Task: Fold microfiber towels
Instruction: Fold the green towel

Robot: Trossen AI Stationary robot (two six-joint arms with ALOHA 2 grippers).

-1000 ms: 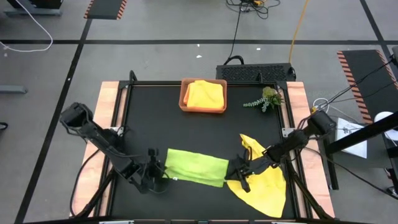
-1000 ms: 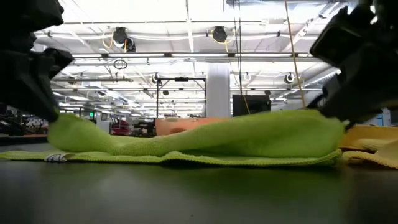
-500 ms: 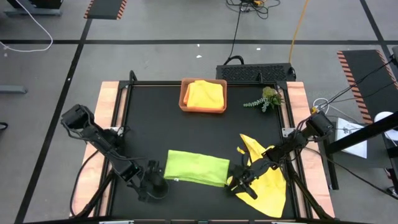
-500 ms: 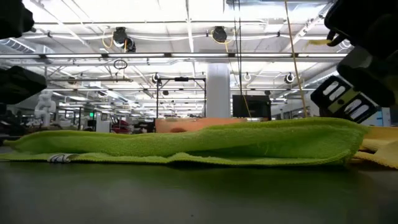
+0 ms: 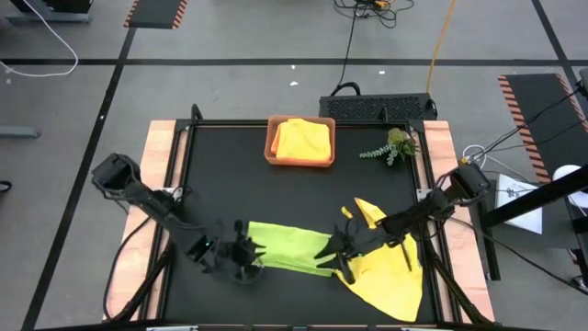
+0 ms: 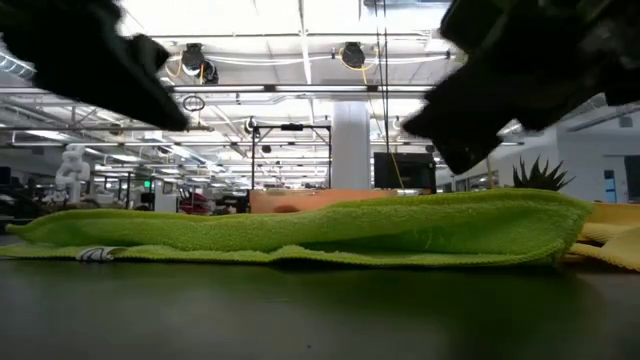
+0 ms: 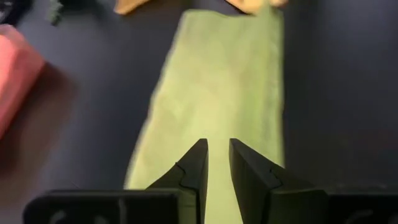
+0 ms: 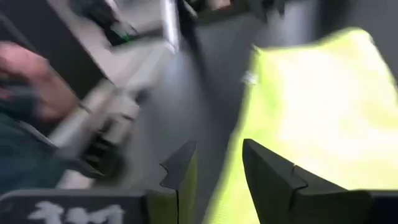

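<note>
The desk (image 5: 294, 165) carries a lime green towel (image 5: 287, 246) near its front edge, lying flat as a long folded strip, two layers thick in the low view. Both arms have let go of it: a second ago each tool was clamped on one short end and the cloth sagged between them, and half a second ago they had drawn clear to either side. Now they have come back in over the ends. I judge this to mean that one fold is finished and the arms are lining up for the next, most likely end over end.

The yellow towel (image 5: 386, 274) lies rumpled and unfolded at the front right, just beside the green one and partly under the right arm. It has not shifted. Another yellow towel (image 5: 301, 140) sits folded in the tray (image 5: 270, 147) at the back, unchanged.

The left tool (image 5: 241, 253) hovers over the strip's left end, its fingers (image 7: 194, 167) parted by a narrow gap with nothing between them. The right tool (image 5: 338, 248) hangs over the right end, fingers (image 8: 266, 167) apart and empty, green cloth showing beyond them. Compared with the earlier frame, both tools are closer together and angled inward.
</note>
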